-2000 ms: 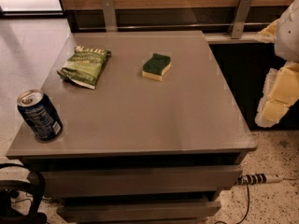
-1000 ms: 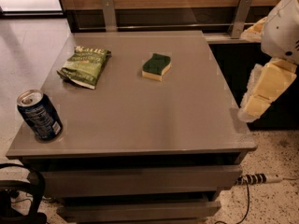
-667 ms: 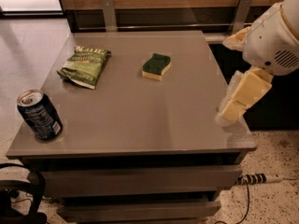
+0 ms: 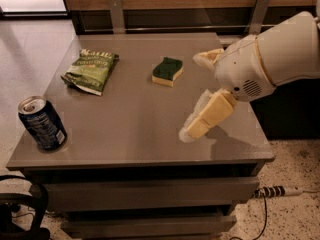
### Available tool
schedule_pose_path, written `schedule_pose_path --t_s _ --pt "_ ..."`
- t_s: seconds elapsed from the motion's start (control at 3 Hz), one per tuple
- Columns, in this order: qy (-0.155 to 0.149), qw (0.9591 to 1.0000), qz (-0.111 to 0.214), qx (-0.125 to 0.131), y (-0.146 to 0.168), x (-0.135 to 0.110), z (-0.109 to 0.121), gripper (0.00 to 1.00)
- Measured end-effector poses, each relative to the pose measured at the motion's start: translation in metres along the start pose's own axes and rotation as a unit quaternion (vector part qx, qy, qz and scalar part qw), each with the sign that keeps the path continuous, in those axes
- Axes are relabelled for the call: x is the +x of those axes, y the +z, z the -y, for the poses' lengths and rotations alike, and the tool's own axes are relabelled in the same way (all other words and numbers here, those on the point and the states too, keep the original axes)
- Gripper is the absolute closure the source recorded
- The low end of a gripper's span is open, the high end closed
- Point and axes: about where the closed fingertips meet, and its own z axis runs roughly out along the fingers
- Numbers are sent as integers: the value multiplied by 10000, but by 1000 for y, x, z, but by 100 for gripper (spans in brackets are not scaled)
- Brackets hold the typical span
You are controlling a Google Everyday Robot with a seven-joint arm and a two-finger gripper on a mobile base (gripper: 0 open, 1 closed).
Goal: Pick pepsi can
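My gripper (image 4: 191, 96) swings in past the table's (image 4: 135, 134) right edge and now hangs over its right side, jaws spread wide and empty, while the pepsi can (image 4: 42, 123) stands upright at the table's near-left corner, well apart, so I judge the reach only half made

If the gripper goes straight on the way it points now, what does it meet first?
Probably the bare table top: the gripper, over the table's right side, points down and left. Depth is unclear.
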Motion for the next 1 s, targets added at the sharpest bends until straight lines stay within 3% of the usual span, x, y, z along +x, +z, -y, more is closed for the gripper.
schedule_pose_path --t_s 0.33,0.67,1.0 --pt "-130 9970 697 -309 32 -26 -12 0" --pt "-135 9970 698 -306 33 -27 -12 0" --pt "-151 9951 960 -177 62 -33 -3 0"
